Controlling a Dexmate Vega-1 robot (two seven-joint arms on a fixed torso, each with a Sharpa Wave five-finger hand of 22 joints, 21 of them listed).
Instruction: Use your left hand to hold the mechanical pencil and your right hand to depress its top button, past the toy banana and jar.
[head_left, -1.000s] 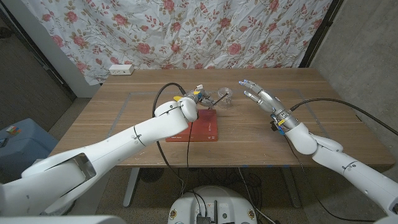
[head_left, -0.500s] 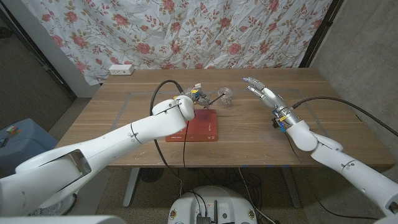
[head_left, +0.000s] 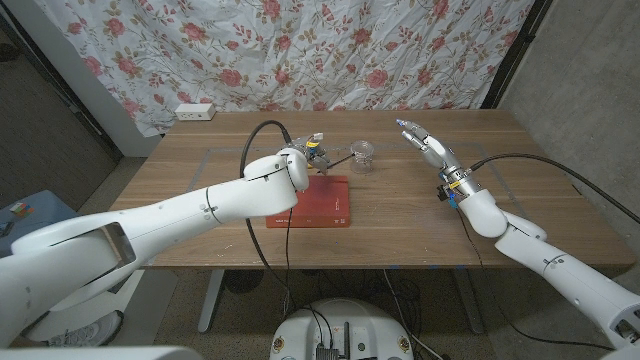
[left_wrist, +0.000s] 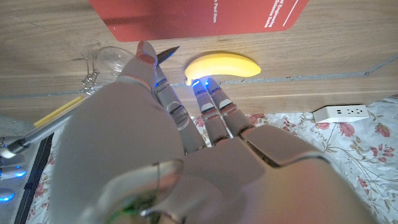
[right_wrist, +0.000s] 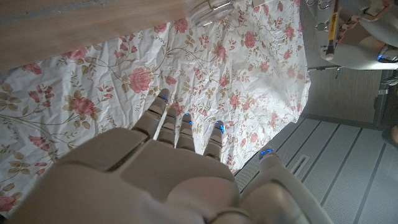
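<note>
My left hand (head_left: 308, 156) is raised over the far edge of the red book (head_left: 312, 201) and pinches the mechanical pencil (head_left: 338, 161), which points toward the clear jar (head_left: 363, 152). In the left wrist view the yellow and silver pencil (left_wrist: 59, 113) crosses under my fingers (left_wrist: 211, 106), with the toy banana (left_wrist: 222, 66) and the jar (left_wrist: 115, 61) on the table beyond. My right hand (head_left: 425, 148) hovers to the right of the jar, fingers apart, holding nothing. From the right wrist view, the pencil (right_wrist: 331, 28) stands in my left hand (right_wrist: 373, 43), beyond my right hand (right_wrist: 174, 168).
A white power strip (head_left: 195, 111) lies at the table's far left edge. A floral cloth (head_left: 330, 50) hangs behind the table (head_left: 500, 210). Black cables run along both arms.
My right hand has drifted a little toward the table's far side. My left hand with the pencil has shifted slightly to the left, away from the jar.
</note>
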